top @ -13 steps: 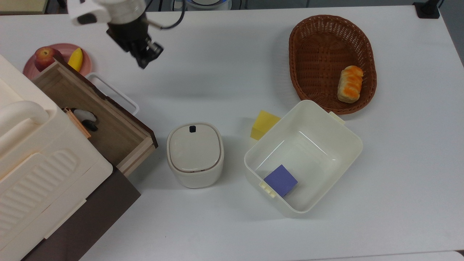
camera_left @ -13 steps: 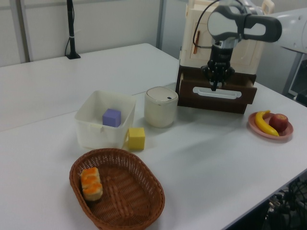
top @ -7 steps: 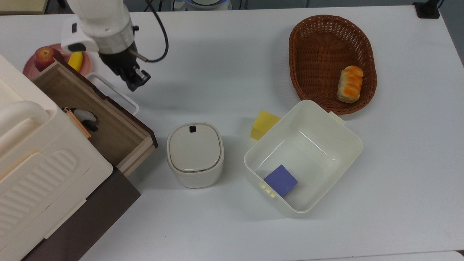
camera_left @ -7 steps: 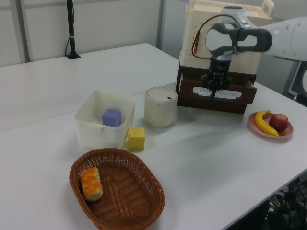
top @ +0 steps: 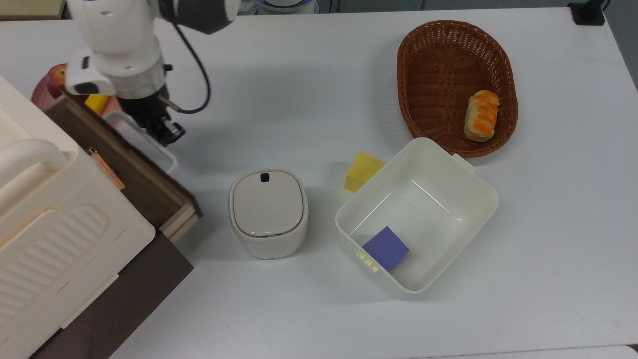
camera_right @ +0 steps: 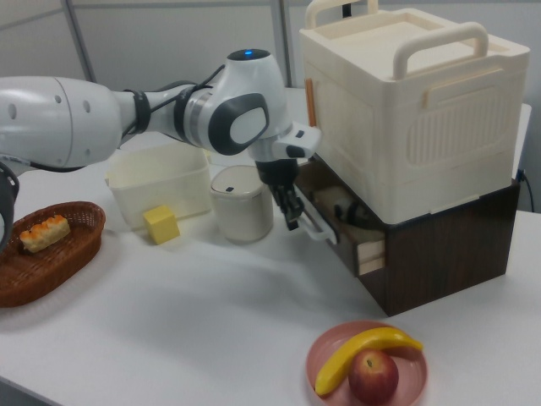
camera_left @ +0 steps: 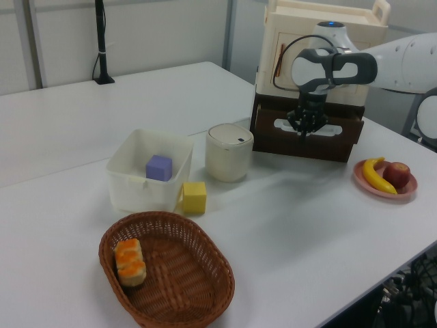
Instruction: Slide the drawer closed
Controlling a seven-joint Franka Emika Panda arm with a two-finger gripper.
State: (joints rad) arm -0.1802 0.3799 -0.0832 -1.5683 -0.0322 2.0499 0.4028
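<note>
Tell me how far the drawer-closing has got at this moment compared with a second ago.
Done: the drawer has slid partway into the cabinet; less wood floor shows than a second ago. In hand: the end effector presses at the white handle on the front panel. Left: the drawer still juts out, a strip of interior open, so the push must continue until the panel sits flush.

In the right view the end effector [camera_right: 292, 210] presses against the white handle [camera_right: 314, 225] of the drawer [camera_right: 359, 243], which stands partly open under the cream cabinet [camera_right: 414, 110]. Left of it sit a lidded cream canister [camera_right: 241, 203], a yellow cube [camera_right: 161, 225] and a wicker basket [camera_right: 46, 254]. Near, on the counter [camera_right: 186, 330], a pink plate [camera_right: 368, 368] holds a banana [camera_right: 363, 351] and an apple [camera_right: 374, 377].
</note>
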